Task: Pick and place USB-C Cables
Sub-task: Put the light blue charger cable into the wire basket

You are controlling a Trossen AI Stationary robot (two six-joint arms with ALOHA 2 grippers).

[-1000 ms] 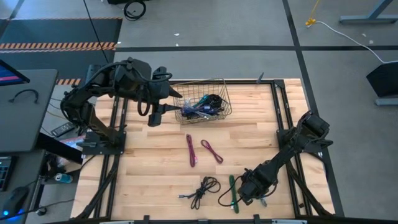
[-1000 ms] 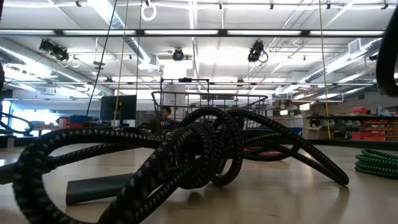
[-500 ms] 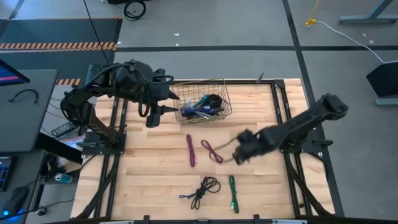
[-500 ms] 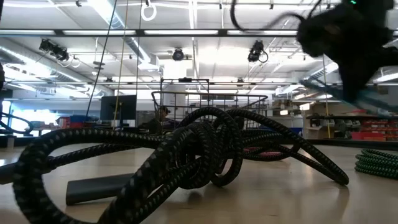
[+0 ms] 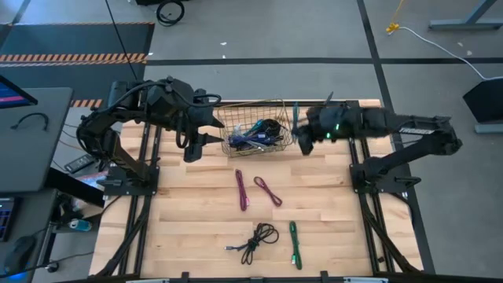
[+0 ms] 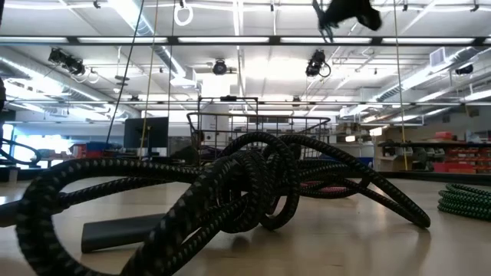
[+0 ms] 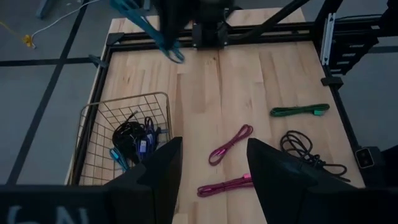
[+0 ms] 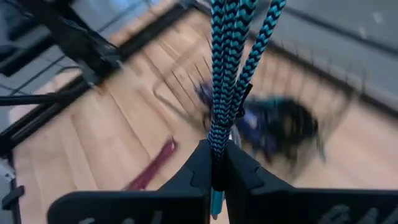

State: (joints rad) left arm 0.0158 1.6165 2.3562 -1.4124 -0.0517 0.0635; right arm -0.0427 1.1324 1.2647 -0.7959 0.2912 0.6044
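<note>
A teal braided USB-C cable [image 8: 231,74], folded into a bundle, is lifted off the table in my right gripper [image 5: 299,132], which is shut on it just beside the right rim of the wire basket [image 5: 277,105]. The basket holds several dark and blue cables [image 5: 258,134]. My left gripper [image 7: 214,168] stands open and empty above the table at the basket's left side. On the wood lie two magenta cables [image 5: 241,189] [image 5: 267,191], a black cable [image 5: 258,237] and a green cable [image 5: 294,243]. My right gripper pinches the folded teal cable between its two fingers [image 8: 200,163], several strands together, at one end of the bundle [image 8: 217,142]. The rest of the bundle runs out past the fingertips. The cable [image 7: 147,26] is clear of the table and the basket.
Dark frame rails run along the table's left and right sides [image 5: 357,149]. In the low view the black cable [image 6: 230,192] fills the foreground, with the green one [image 6: 465,201] at the right and the basket [image 6: 261,126] behind.
My right gripper has risen from the table's near right part, beside the green cable, and swung toward the far edge and the basket, turning as it went. It stays shut on the teal cable, which is now lifted clear. The left gripper has kept its place.
</note>
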